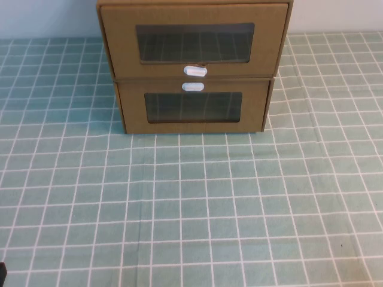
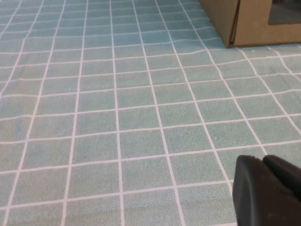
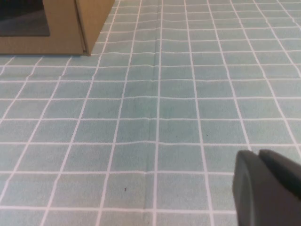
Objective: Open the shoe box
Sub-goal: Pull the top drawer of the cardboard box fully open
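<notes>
Surface [image 1: 191, 209] covered wall to wall by a teal-green cloth with a white grid print, lying flat apart from faint fold creases along some grid lines; small dark speck [image 1: 342, 244] on the cloth toward the robot's right. Pale, plain wall [image 1: 48, 18] behind the far edge, nothing else of the room visible. Brown cardboard shoe box [image 1: 161, 84] at the far middle of the surface, resting on the cloth, built as two stacked drawer units. Dark see-through window in the upper front [image 1: 194, 43], another in the lower front [image 1: 192, 106], grid pattern dimly visible through both. White oval pull tab [image 1: 195, 71] at the bottom edge of the upper front, second white tab [image 1: 192, 86] just beneath it at the top edge of the lower front. Both fronts closed. Black left pincer [image 2: 262, 160] low over bare cloth, well short of the box's left corner, fingers pressed together, pinching nothing. Black right pincer [image 3: 258, 154] likewise above bare cloth, well apart from the box's right corner, pressed together and empty.
</notes>
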